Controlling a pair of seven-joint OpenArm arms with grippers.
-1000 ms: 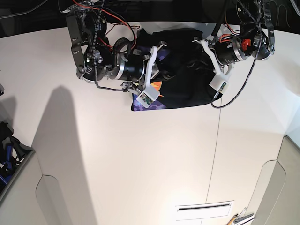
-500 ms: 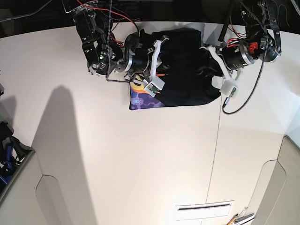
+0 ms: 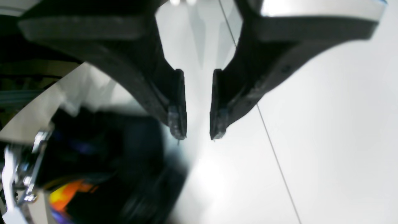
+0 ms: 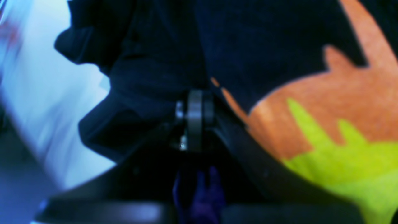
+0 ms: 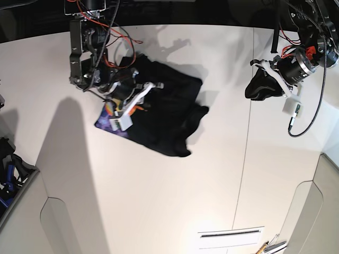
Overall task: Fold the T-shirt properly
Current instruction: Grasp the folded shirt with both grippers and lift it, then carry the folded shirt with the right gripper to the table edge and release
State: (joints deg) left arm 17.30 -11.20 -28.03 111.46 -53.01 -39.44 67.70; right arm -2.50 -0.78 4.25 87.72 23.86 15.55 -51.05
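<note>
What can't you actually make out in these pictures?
- Right wrist view: how much of the black cloth T-shirt the right end effector pinches. The view is blurred.
- Base view: the shirt's print, mostly covered by folds and that arm.
- Left wrist view: the shirt, a blur below the left end effector.
- Base view: small items at the bottom edge, cut off.

Black arms (image 5: pixel 85 47), red wiring, white brackets

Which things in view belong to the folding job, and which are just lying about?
Job: T-shirt, black and crumpled; right claw, shut on its cloth; left claw, open over bare table.

Lying about: dark clutter at the base view's left edge; small tools at the bottom edge, too small to identify.
</note>
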